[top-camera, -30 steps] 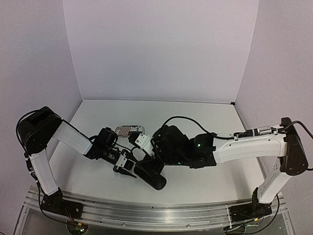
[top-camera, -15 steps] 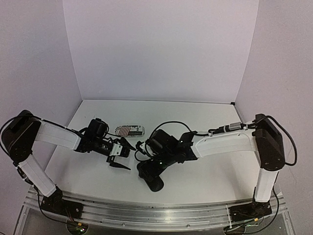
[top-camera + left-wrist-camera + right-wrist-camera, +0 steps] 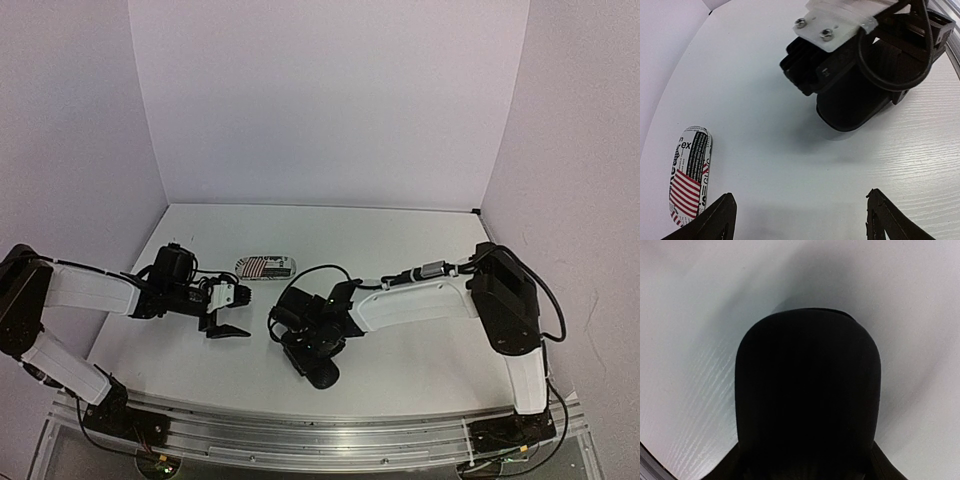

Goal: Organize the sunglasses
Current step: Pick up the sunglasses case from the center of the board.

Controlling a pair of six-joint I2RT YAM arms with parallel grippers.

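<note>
The left gripper [image 3: 228, 318] backed off leftward from the black case [image 3: 318, 368], its jaws spreading with nothing between them. The right gripper [image 3: 305, 340] dropped low over that case as its arm's elbow swung inward.

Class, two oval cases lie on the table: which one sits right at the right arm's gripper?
The plain black case, under the right gripper; the printed case with red stripes lies apart, farther back.
</note>
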